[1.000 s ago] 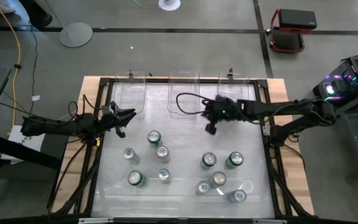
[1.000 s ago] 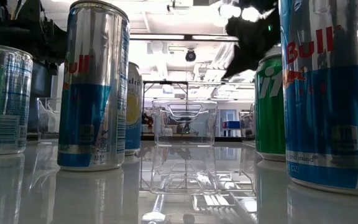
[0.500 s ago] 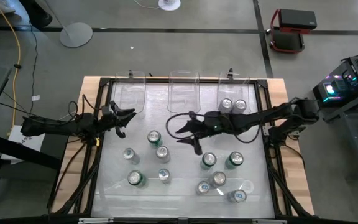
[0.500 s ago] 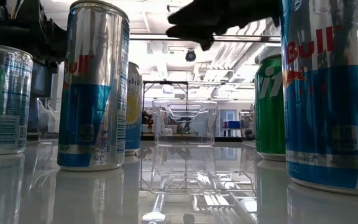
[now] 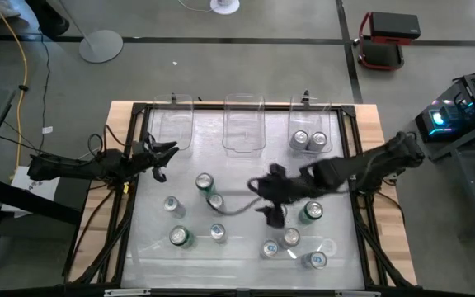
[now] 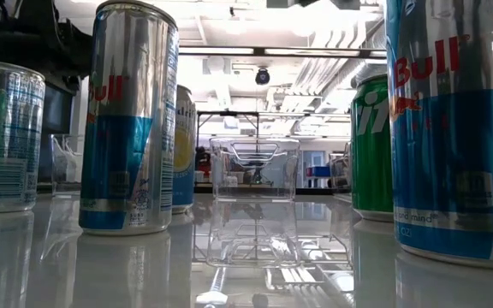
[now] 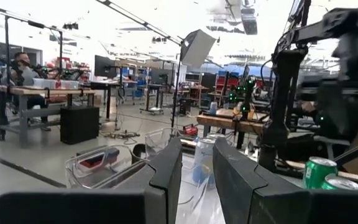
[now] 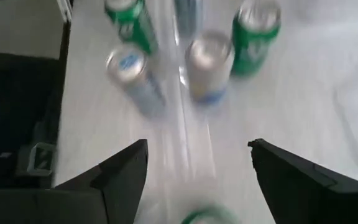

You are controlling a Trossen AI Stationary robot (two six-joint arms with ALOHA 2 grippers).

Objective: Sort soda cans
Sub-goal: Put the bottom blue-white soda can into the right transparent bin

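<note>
The surface (image 5: 151,247) was a glossy white sheet set in a black frame on a wooden top, standing on a grey floor crossed by dark lines. Three clear bins stood in a row along its far edge. The right bin (image 5: 309,124) held two silver-topped soda cans (image 5: 308,141) side by side; the middle bin (image 5: 244,124) and the left bin (image 5: 173,122) showed no cans.

The other cans stood upright on the sheet in two loose groups. On the left side were five: one (image 5: 204,181) nearest the bins, one (image 5: 214,202) just beside it, one (image 5: 172,206) further left, and two (image 5: 180,238) nearer the front edge. On the right side a green can (image 5: 310,212) stood near the right claw, with three more (image 5: 289,239) clustered toward the front.

The right claw (image 5: 272,216) hung over the middle of the sheet, above the right group, its fingers spread wide and gripping nothing. The left claw (image 5: 162,161) waited over the left edge of the sheet near the left bin, its fingers narrow with a thin gap between them and nothing in it.

In the low view a tall silver-and-blue can (image 6: 129,120) and a green can (image 6: 371,145) stood close to the camera, with a clear bin (image 6: 253,168) behind them. Beyond lay a workshop with ceiling lights, benches and equipment; in the left wrist view a person (image 7: 22,65) sat at a far bench.
</note>
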